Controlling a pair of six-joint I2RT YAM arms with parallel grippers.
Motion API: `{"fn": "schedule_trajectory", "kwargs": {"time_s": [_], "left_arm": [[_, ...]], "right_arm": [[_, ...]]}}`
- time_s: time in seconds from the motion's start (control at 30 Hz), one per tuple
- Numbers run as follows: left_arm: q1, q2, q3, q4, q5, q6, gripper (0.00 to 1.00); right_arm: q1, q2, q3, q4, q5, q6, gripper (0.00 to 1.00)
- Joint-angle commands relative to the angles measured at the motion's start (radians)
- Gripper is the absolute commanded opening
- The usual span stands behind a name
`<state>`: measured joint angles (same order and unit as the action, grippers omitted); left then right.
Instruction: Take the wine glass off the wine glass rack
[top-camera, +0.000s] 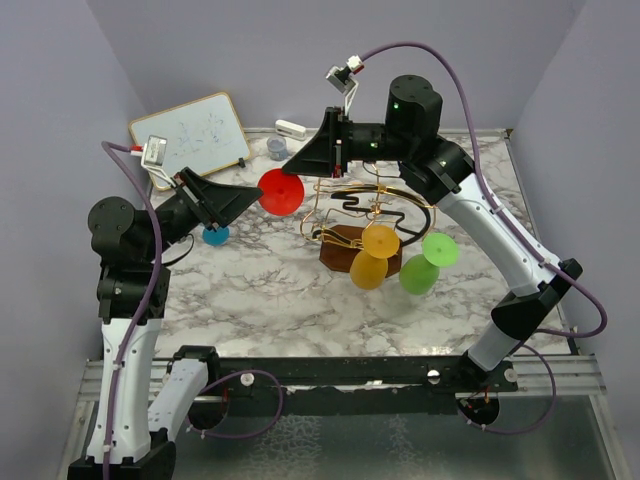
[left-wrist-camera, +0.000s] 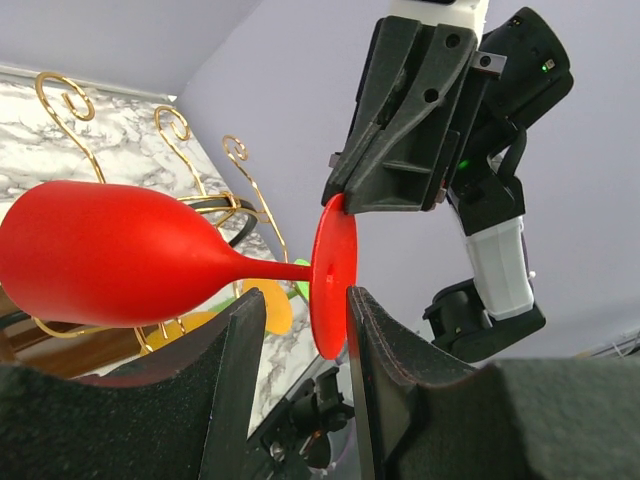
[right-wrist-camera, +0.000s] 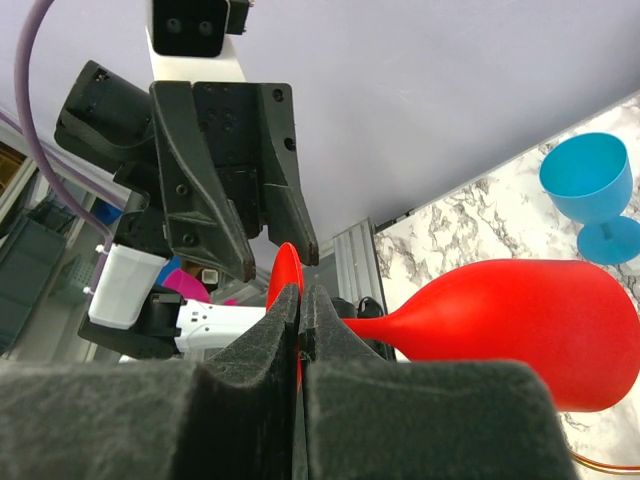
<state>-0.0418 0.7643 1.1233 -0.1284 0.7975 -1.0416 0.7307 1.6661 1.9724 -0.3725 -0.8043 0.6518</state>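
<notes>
A red wine glass (top-camera: 281, 192) hangs in the air left of the gold wire rack (top-camera: 345, 205), upside down and clear of the hooks. My right gripper (top-camera: 297, 165) is shut on the rim of the glass's round foot (right-wrist-camera: 284, 275). In the right wrist view its pads (right-wrist-camera: 283, 318) are pressed together on the disc. My left gripper (left-wrist-camera: 305, 325) is open. Its fingers (left-wrist-camera: 238, 370) stand on either side of the foot (left-wrist-camera: 333, 275), the right one close against the disc. The red bowl (left-wrist-camera: 100, 255) points down toward the table.
An orange and a green glass (top-camera: 425, 265) hang on the rack over its brown base (top-camera: 340, 245). A blue cup (top-camera: 215, 235) stands under the left gripper. A whiteboard (top-camera: 190, 135), a grey cup (top-camera: 276, 148) and a white block (top-camera: 290, 128) lie at the back left.
</notes>
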Motion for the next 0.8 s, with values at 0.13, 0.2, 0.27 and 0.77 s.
{"fn": "schedule_trajectory", "kwargs": {"time_s": [0.13, 0.2, 0.27, 0.77], "left_arm": [[-0.009, 0.015, -0.003, 0.044, 0.047, -0.008, 0.41], [-0.010, 0.027, -0.006, 0.059, 0.054, -0.017, 0.41], [-0.013, 0.038, -0.008, 0.075, 0.062, -0.023, 0.41], [-0.036, 0.080, -0.026, 0.182, 0.131, -0.063, 0.25]], "right_arm": [[-0.002, -0.016, -0.002, 0.031, 0.012, 0.002, 0.01], [-0.002, -0.014, -0.003, 0.030, 0.012, 0.003, 0.01], [-0.002, -0.011, -0.001, 0.027, 0.016, 0.002, 0.01], [-0.002, 0.012, -0.007, 0.032, 0.013, 0.018, 0.01]]}}
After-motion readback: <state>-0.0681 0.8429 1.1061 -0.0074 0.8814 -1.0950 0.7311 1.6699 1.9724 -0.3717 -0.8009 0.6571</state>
